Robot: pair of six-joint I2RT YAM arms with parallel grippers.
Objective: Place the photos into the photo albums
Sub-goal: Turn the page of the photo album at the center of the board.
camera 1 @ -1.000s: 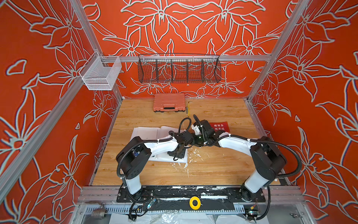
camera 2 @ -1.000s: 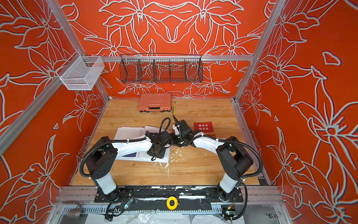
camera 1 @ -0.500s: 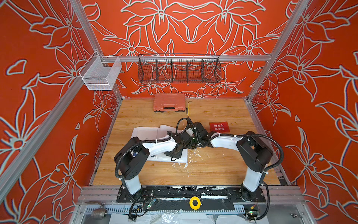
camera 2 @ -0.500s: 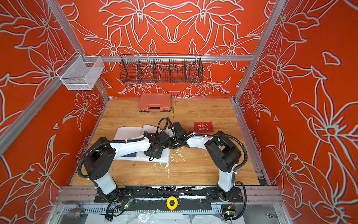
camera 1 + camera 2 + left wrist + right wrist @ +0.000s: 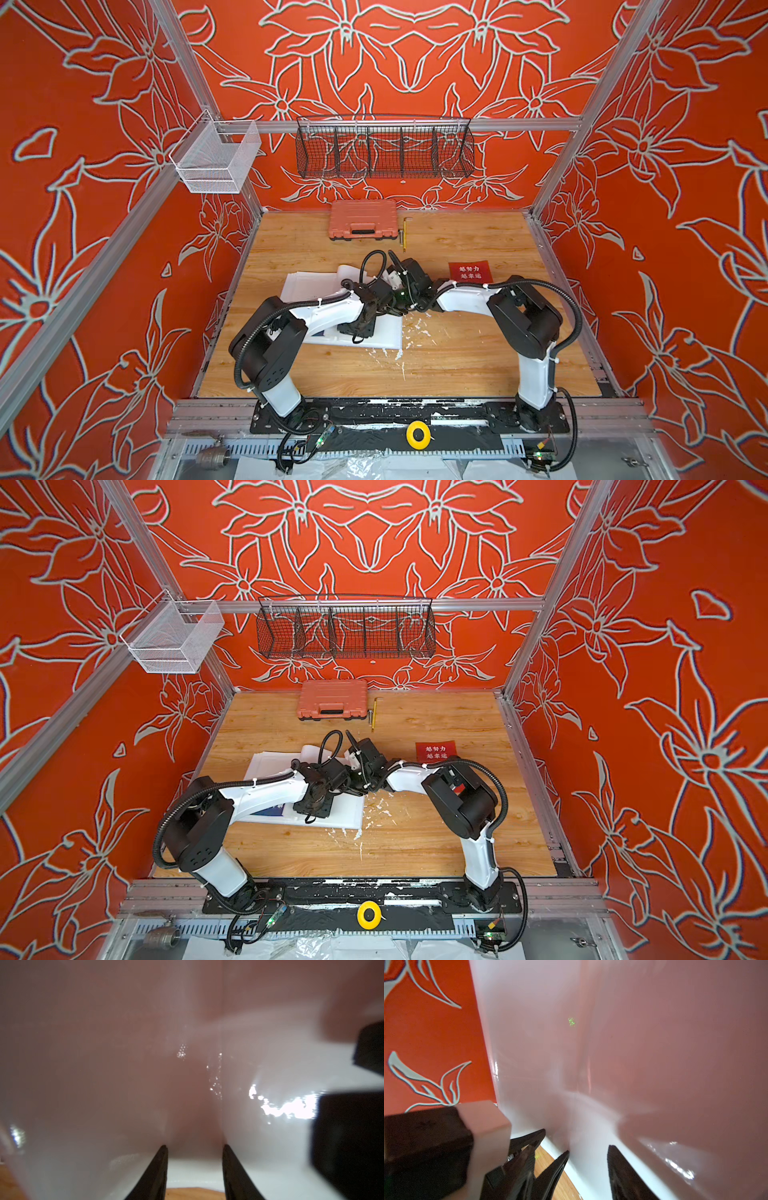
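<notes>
Starting left with the album (image 5: pixel 307 282), lying open on the table (image 5: pixel 457 357). Catching a blue photo (image 5: pixel 272 810) on its near page, mostly hidden under the left arm. On to the left gripper (image 5: pixel 195 1148), down at the album's right edge, fingers apart, gripping nothing visible, facing a curled white page. Meeting the right gripper (image 5: pixel 588 1150) almost tip to tip, fingers likewise parted. Ending on a red photo (image 5: pixel 470 272), flat on the wood, just right of both.

White album (image 5: pixel 309 282) left of centre; red card (image 5: pixel 470 272) with white writing right of it; orange walls (image 5: pixel 415 54), pale flower outlines.
</notes>
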